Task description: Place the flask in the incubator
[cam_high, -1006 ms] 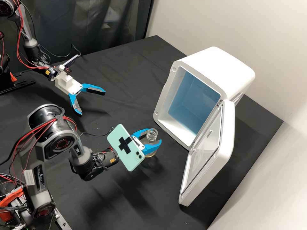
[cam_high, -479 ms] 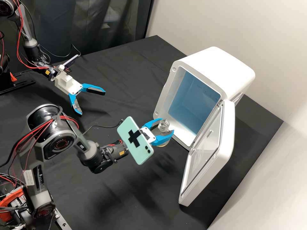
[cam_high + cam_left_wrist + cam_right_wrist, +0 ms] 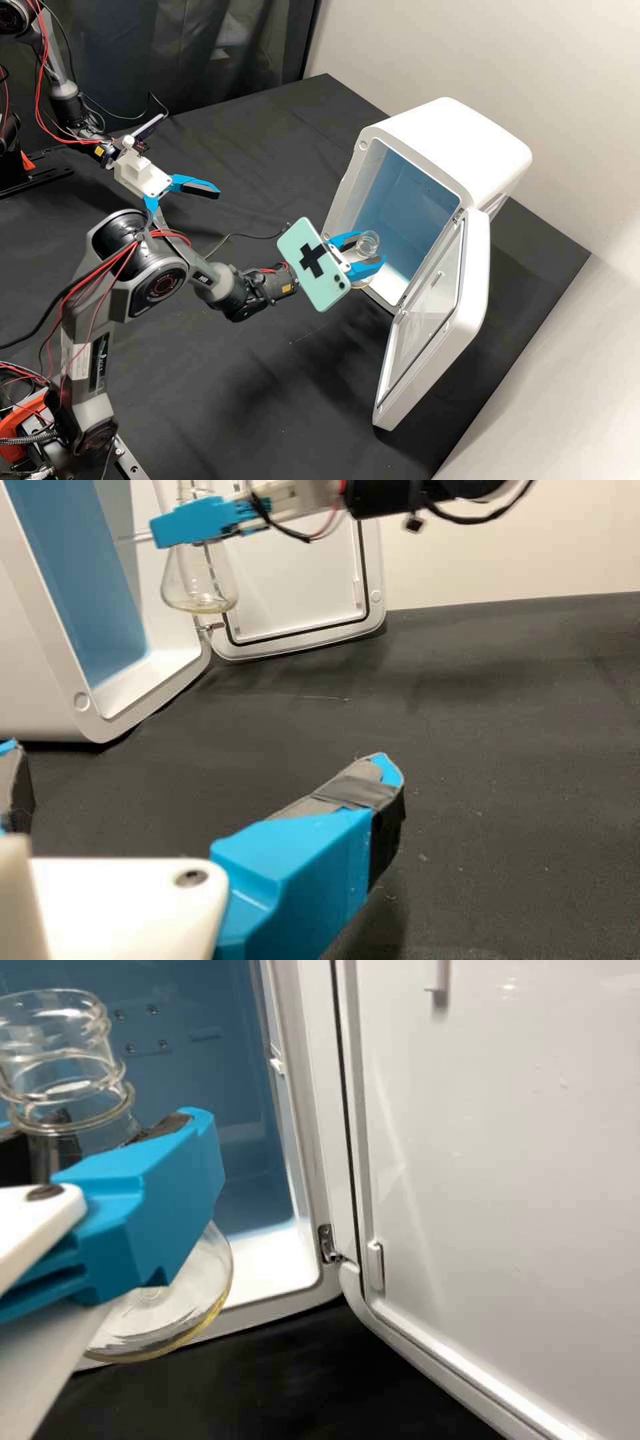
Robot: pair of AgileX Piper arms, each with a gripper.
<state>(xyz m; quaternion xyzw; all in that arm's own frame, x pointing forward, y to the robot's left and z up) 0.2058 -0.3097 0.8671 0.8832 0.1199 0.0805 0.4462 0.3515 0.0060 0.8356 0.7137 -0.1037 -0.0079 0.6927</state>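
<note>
The right gripper (image 3: 365, 257) is clamped on the neck of a clear glass flask (image 3: 367, 243), its blue fingers (image 3: 140, 1210) closed just under the threaded rim. The flask hangs upright, clear of the bench (image 3: 267, 147), at the open mouth of the white incubator (image 3: 453, 147), above the lower front lip. In the right wrist view its round base (image 3: 170, 1310) carries a yellowish tinge and sits in front of the blue-lined chamber. A mint-green phone (image 3: 313, 263) marked with a black taped cross rides on that wrist. The incubator door (image 3: 440, 313) stands swung wide on its hinge (its inner panel faces the arms), with its lower edge near the bench. Well apart, toward the back of the bench, the left gripper (image 3: 190, 212) hangs above the black surface with its fingers spread wide and nothing between them. From its wrist view, the flask (image 3: 200, 575) shows beside the incubator's front frame.
</note>
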